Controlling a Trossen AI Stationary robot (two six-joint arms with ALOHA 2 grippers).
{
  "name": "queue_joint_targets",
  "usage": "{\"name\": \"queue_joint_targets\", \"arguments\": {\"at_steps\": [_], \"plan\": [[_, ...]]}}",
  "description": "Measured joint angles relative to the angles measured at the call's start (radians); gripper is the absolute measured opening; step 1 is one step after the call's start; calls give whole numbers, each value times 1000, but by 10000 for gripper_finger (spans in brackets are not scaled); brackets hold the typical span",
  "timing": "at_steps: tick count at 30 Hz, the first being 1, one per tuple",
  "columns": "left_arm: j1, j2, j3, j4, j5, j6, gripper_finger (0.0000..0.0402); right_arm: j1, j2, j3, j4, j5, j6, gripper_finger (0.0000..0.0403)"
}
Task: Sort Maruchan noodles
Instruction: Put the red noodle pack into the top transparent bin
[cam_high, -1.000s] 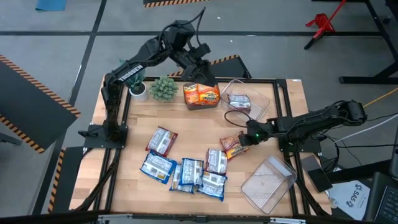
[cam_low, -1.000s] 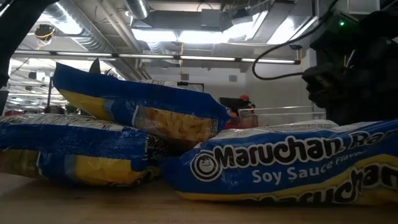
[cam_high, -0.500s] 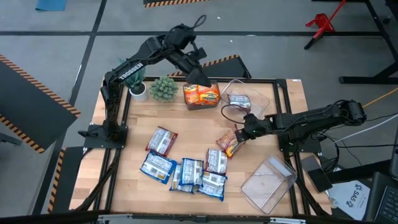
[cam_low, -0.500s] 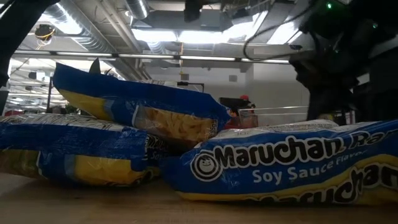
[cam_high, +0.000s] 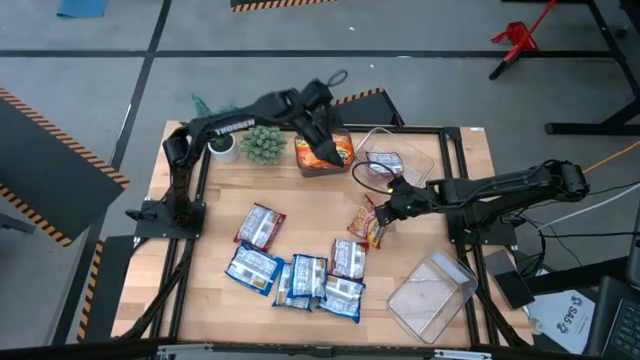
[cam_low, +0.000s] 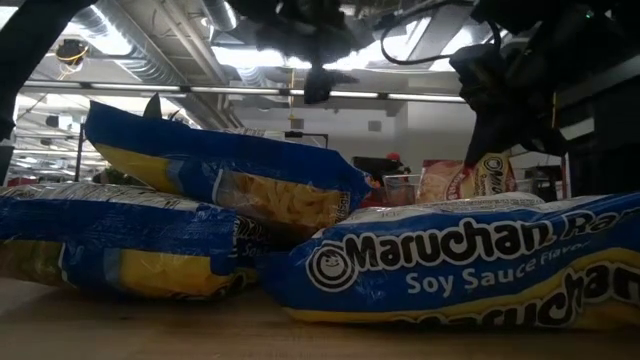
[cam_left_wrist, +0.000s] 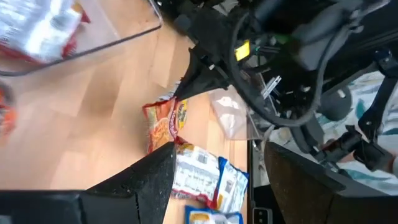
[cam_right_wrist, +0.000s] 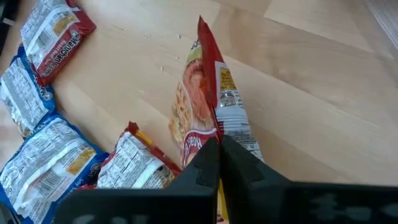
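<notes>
Right tool pinches a red-brown packet by its edge, dangling it above mid-bench. Left tool, fingers spread, hovers over the orange packets in the back bin.

One camera hangs overhead, looking straight down on the pale wooden table. Another sits at tabletop level, nose-close to blue crinkly noodle packets. Each wrist camera peers past its own fingers; both catch the hanging red-brown crinkly plastic packet.
</notes>
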Motion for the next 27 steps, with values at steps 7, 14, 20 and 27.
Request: {"name": "queue_joint_targets", "arguments": {"at_steps": [7,14,20,27], "plan": [[-86,0,-198,217,-22,17,238,0,0,0,5,-3,0,0],[-166,0,-316,355,-180,126,248,0,0,0,17,-21,-3,0],[-211,0,-468,629,-285,91,250,0,-1,1,30,-33,-25,0],[-245,0,-583,838,-397,75,249,0,-1,1,91,-41,-83,0]]}}
